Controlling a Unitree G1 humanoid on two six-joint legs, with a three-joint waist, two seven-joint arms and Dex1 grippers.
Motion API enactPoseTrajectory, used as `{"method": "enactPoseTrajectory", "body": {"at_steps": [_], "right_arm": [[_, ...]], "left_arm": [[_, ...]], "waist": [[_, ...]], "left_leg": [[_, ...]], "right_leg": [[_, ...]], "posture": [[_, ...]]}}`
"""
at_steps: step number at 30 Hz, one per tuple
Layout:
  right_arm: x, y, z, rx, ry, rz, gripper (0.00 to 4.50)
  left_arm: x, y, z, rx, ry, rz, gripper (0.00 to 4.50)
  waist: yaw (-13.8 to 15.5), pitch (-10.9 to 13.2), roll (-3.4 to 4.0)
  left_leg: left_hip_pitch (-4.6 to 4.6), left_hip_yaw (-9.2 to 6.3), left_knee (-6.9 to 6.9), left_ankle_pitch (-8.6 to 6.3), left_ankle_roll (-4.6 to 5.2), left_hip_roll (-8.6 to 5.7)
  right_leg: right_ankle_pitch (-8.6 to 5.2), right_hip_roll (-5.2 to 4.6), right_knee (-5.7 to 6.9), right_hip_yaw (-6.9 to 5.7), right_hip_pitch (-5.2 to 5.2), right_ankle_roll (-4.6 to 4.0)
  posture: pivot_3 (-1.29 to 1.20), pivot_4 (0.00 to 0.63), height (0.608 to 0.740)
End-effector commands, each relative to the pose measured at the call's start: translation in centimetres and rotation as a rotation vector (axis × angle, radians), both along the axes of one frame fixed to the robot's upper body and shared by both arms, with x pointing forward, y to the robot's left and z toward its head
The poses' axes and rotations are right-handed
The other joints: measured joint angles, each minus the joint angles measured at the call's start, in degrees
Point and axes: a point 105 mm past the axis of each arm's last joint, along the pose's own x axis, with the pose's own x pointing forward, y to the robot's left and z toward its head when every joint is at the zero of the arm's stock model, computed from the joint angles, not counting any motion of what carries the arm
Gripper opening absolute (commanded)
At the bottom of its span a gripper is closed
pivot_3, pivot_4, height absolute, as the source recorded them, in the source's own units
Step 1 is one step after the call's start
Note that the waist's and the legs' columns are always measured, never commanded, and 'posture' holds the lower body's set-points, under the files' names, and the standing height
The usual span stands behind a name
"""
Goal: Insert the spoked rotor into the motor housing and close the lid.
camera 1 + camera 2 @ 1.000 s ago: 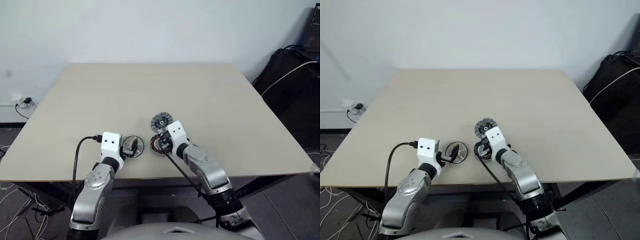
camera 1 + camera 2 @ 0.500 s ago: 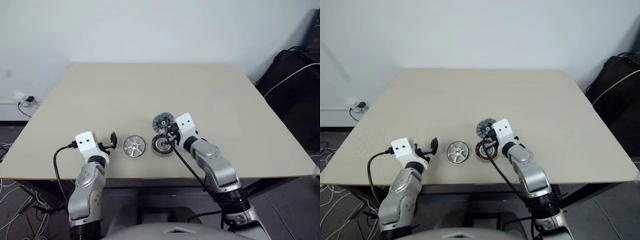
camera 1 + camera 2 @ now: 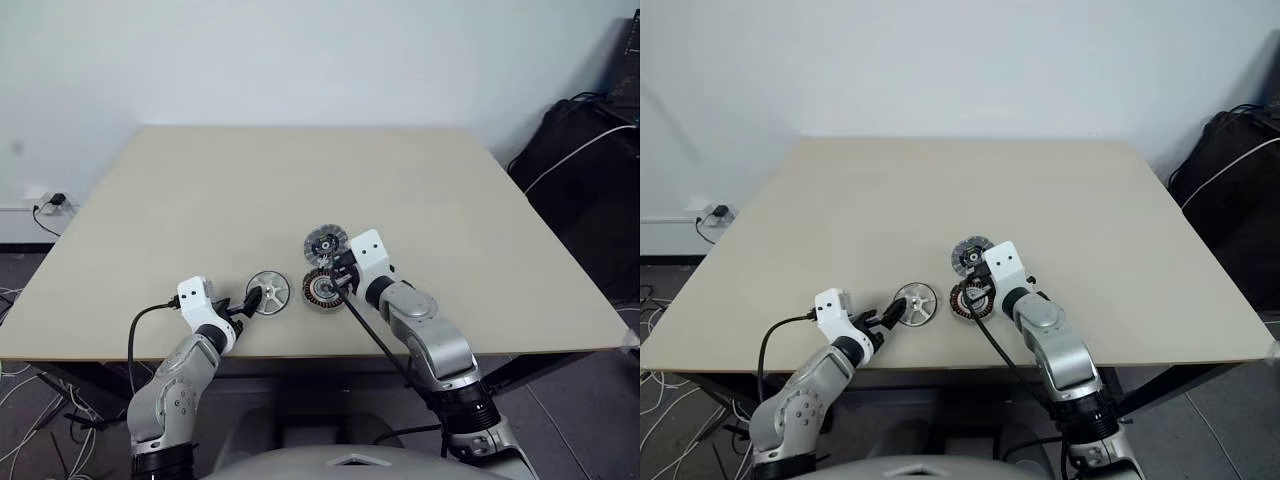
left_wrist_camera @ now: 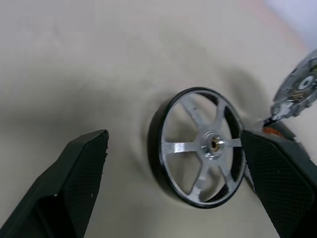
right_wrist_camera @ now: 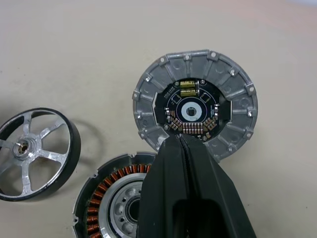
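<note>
Spoked rotor point(image 4: 203, 146), silver six-spoke wheel in a dark rim with a small hub: flat on the beige wooden table point(image 3: 300, 180), near the front edge. In the left wrist view, sits in the gap of the left gripper point(image 3: 250, 300), spread wide; much closer to one black finger point(image 4: 280, 191) than the other, which is well apart. Contact with the near finger: can't tell.

Just beside the rotor, on its right: motor housing point(image 3: 322, 289), round dark-rimmed part with copper windings around a pale centre. Just behind that: lid point(image 5: 195, 106), flat grey ribbed metal disc with a dark circuit board in the middle.

Right gripper point(image 5: 179, 140): pinched closed, holding nothing, tips over the seam between housing and lid. Touching either: can't tell.
</note>
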Motion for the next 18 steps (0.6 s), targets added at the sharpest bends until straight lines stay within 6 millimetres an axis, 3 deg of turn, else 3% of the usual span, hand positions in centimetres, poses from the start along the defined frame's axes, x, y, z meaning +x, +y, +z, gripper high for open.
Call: {"method": "enactPoseTrajectory", "body": {"at_steps": [1,18], "right_arm": [[0.2,0.1,1.5,0.017,-0.053,-0.002,0.04],[0.2,0.1,1.2,0.013,-0.043,-0.008,0.04]], "left_arm": [[0.5,-0.9,0.6,-0.017,-0.02,-0.007,4.5],[0.9,-3.2,0.3,-0.164,0.02,-0.009,4.5]], "waist": [[0.0,0.0,0.0],[0.0,0.0,0.0]], "left_leg": [[0.0,0.0,0.0,0.0,0.0,0.0],[-0.03,0.0,-0.04,-0.01,0.0,0.0]], "right_leg": [[0.0,0.0,0.0,0.0,0.0,0.0],[-0.03,-0.02,-0.02,0.0,-0.04,0.04]], "posture": [[0.0,0.0,0.74],[0.0,0.0,0.74]]}}
